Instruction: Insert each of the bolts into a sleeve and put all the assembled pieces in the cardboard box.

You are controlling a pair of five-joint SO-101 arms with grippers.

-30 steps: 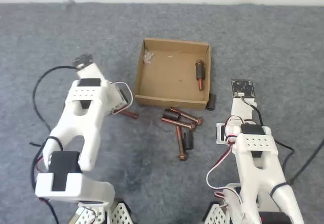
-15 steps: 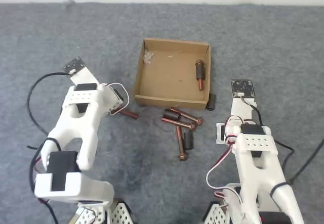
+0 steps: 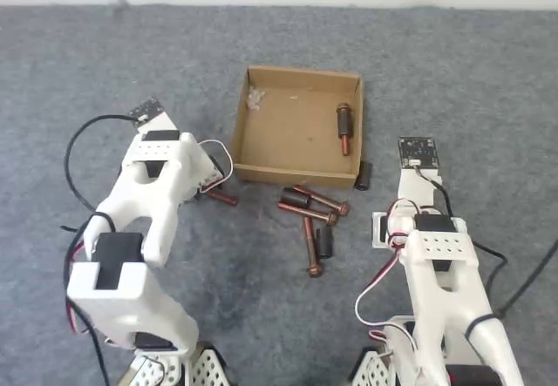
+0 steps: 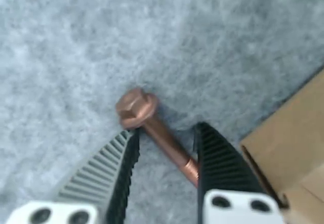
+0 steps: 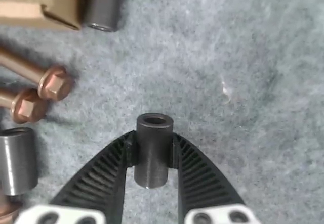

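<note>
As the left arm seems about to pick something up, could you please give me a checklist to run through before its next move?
1. The left gripper is open, astride the bolt lying on the carpet: ok.
2. The bolt is gripped: not ok, the gripper has not yet closed on it.
3. The right gripper is shut on the sleeve: ok.
4. The sleeve's visible end is open to take the bolt: ok.
5. The cardboard box has room: ok, one assembled piece lies inside.
6. The bolt is lined up with the sleeve: not ok, they are far apart.
</note>
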